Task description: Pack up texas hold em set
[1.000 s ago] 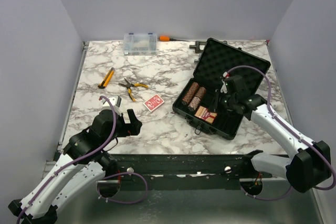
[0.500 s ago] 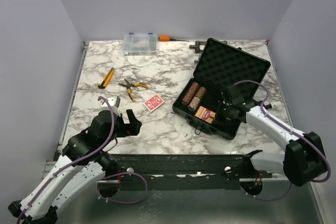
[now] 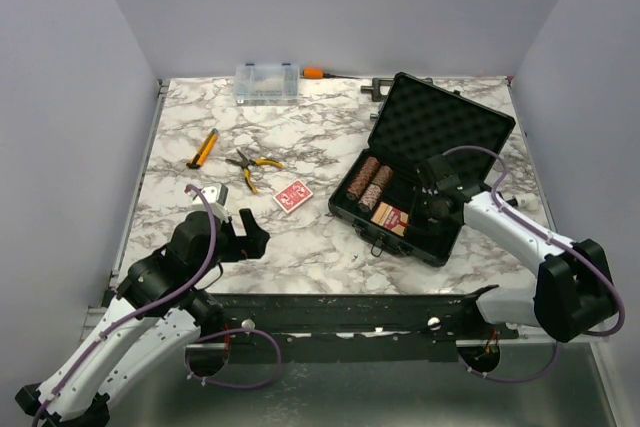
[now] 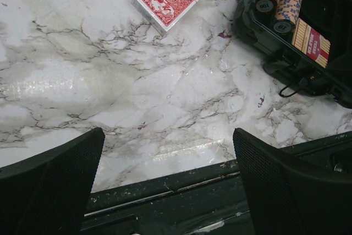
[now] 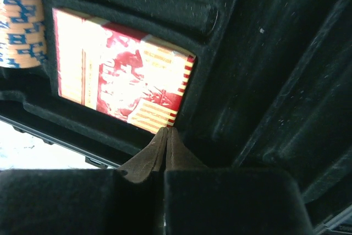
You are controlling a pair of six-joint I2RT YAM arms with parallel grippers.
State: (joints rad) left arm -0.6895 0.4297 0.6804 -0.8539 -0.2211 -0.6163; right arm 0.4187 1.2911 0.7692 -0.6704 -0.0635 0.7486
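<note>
Nearest, at the lower left of the top view, the left arm is folded low over the table's near edge. The left gripper [image 3: 253, 238] points up and right, and its claw gapes wide with nothing in it; its wrist view shows bare marble [image 4: 165, 97] and the table's dark near edge between the two fingers.

At the lower right, the right arm reaches up and left from its base, its wrist dipped into the right half of the case [image 3: 445, 142]. The right gripper [image 5: 165, 138] has its claw pinched closed, the pads meeting on nothing, tips just off the corner of the boxed deck [image 5: 121, 86].

The case sits open at right centre of the top view. Its long axis runs from upper left to lower right, the lid leans back toward the upper right, and the handle is on the near side. In its left end lie two chip rolls [image 3: 371, 181] side by side, their length pointing away toward the lid. The boxed deck lies flat in a foam pocket just right of them.

A loose deck [image 3: 292, 195] lies on the marble left of the case, turned at an angle.

Farther back are the pliers [image 3: 250, 164], then a clear box [image 3: 267, 82] at the far edge.
</note>
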